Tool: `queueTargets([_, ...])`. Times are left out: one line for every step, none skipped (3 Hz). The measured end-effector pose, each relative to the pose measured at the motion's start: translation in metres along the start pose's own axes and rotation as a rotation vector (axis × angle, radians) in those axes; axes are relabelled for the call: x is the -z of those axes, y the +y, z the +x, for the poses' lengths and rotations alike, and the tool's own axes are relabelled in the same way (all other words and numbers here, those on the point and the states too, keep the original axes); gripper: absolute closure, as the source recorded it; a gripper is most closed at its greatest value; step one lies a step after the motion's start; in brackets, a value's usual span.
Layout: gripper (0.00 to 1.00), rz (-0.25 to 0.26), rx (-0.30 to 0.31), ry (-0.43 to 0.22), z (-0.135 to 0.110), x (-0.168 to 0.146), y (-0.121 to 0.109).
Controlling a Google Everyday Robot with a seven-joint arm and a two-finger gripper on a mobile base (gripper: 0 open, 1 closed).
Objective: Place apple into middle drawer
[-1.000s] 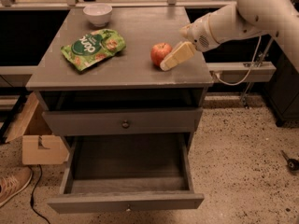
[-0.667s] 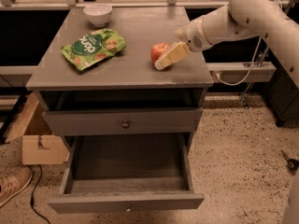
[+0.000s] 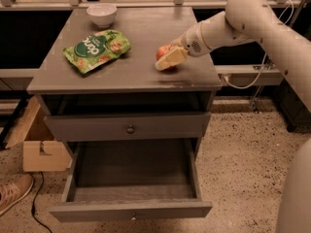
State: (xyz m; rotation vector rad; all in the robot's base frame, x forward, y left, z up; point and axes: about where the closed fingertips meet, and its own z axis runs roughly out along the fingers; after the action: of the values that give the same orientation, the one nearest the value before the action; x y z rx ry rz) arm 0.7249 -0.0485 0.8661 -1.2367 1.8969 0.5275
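Apple sits on the grey cabinet top, right side, with the gripper pressed against its front and partly covering it (clamped on it or not: cannot tell). The white arm reaches in from the right. A green snack bag lies well left of the apple, and a white bowl is behind the bag. Below, the upper drawer is closed and the middle drawer is pulled out. A cardboard box is on the floor at left.

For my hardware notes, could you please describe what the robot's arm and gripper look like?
The arm is smooth, rounded white shells, with a dotted grille on the wrist; no exposed cables. The pale yellowish-tan gripper sits by the small red apple on the grey cabinet top.
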Motion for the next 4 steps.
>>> queueTargets([0.47,-0.023,-0.007,-0.011,-0.002,-0.017,0.004])
queueTargets([0.71,-0.042,0.016,-0.067,-0.013,-0.016,0.012])
queueTargets([0.94,-0.015,0.085,-0.128,-0.026,0.019,0.031])
queueTargets([1.00,0.015,0.137,-0.118,-0.001,0.077,0.066])
